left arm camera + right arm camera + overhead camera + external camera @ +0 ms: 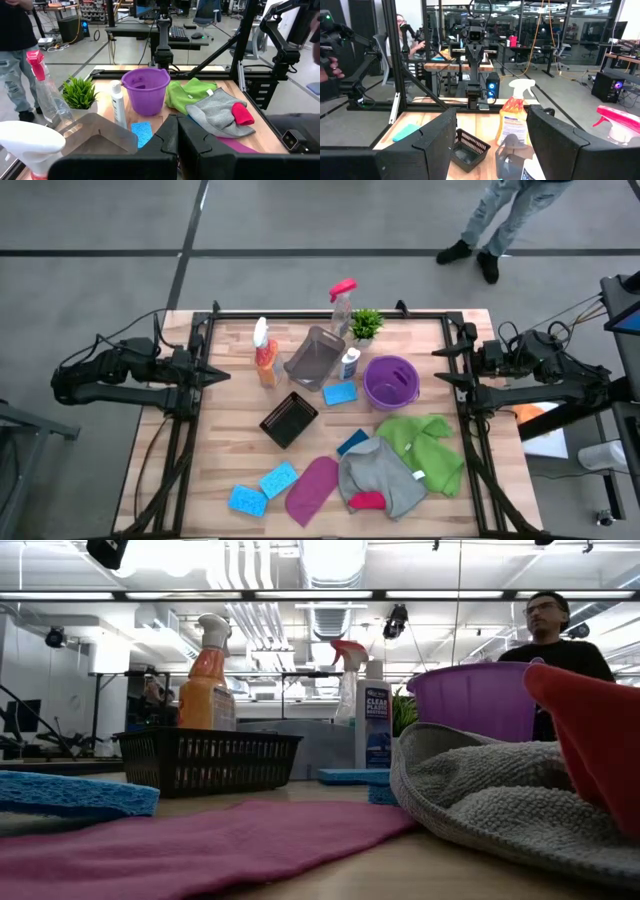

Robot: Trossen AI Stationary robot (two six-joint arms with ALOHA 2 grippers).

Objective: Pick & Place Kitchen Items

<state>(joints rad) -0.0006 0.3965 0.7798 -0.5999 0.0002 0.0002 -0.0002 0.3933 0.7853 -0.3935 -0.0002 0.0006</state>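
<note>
My left gripper (222,376) is shut and empty at the table's left edge, held above it; its fingers meet in the left wrist view (177,136). My right gripper (438,367) is open and empty at the right edge (492,135). Between them, an orange spray bottle (266,358), a pink-topped clear spray bottle (342,302) and a white squeeze bottle (349,363) stand upright. Blue sponges (279,478) (247,500) (340,393) lie flat. The magenta cloth (312,488), grey cloth (380,475) and green cloth (425,445) lie near the front. The red cloth (367,500) rests on the grey one.
A grey bin (315,360), a black basket (289,419) and a purple bucket (390,382) stand mid-table. A small potted plant (366,325) stands at the far edge. A teal sponge (352,442) lies partly under the grey cloth. A person (495,220) stands beyond the table.
</note>
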